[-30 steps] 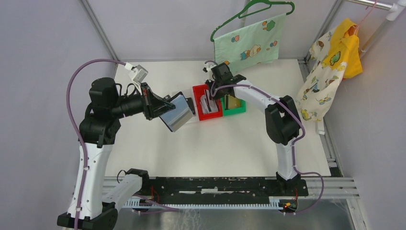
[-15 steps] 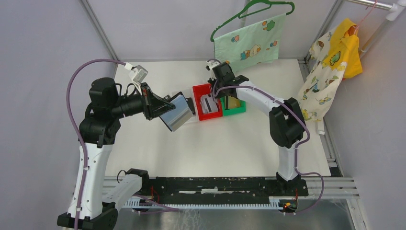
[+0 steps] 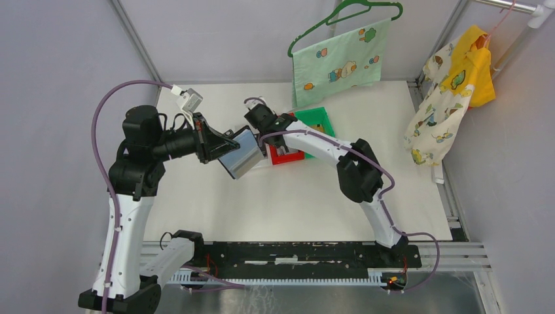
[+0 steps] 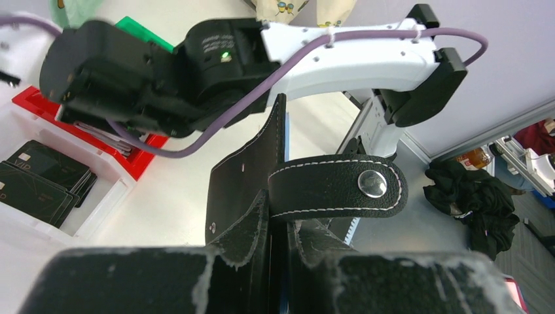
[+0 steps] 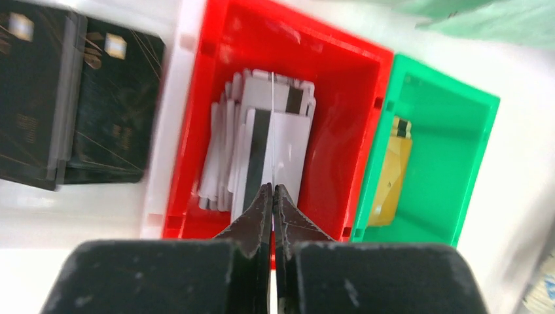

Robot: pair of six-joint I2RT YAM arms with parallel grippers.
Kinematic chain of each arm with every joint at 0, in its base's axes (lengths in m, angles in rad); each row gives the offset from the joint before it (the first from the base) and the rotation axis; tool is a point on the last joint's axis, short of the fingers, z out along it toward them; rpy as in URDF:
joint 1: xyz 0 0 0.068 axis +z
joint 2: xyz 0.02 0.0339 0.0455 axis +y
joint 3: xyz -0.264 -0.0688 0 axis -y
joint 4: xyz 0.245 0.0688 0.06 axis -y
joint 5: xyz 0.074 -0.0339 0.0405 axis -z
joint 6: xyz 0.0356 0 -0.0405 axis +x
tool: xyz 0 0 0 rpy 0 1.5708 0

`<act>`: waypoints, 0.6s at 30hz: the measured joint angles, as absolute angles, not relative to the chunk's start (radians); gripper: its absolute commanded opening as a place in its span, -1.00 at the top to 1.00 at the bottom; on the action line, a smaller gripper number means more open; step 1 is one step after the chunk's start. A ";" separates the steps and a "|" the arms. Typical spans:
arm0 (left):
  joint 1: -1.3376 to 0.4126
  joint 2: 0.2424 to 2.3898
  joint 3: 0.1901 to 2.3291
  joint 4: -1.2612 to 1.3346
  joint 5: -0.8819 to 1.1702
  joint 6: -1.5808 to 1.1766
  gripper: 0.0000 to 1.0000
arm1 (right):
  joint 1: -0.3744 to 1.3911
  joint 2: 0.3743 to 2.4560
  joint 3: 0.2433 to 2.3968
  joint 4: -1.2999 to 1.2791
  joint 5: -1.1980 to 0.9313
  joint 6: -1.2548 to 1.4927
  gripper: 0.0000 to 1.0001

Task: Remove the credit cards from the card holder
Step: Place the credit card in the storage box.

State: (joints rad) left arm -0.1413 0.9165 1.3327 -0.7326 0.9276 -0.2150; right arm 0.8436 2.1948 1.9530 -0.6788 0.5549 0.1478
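Black card holder (image 4: 288, 190) clamped by left gripper (image 4: 278, 245); right gripper (image 5: 273, 193), fingertips pressed together on a thin card, above red bin's (image 5: 294, 33) credit cards (image 5: 288, 131).

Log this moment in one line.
left gripper: shut on holder, held open above table | right gripper: shut on a thin card, above white cards in red bin

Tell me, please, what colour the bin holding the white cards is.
Red: the bin with the white cards shows best in the right wrist view.
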 measured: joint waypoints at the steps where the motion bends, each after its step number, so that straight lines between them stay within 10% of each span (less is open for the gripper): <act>1: -0.141 0.916 1.334 -0.734 0.928 -0.215 0.96 | 0.852 2.212 1.954 -0.694 0.583 0.152 1.00; 13: -0.141 0.913 1.376 -0.762 0.949 -0.215 0.96 | 0.833 2.310 1.970 -0.763 0.690 0.217 0.96; 18: -0.141 0.913 1.376 -0.762 0.949 -0.215 0.96 | 0.833 2.336 1.980 -0.741 0.625 0.257 0.24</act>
State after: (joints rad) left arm -0.1413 0.9134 1.3758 -0.7624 0.9485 -0.2150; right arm 0.8330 2.3363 1.9804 -0.7414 0.6250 0.2573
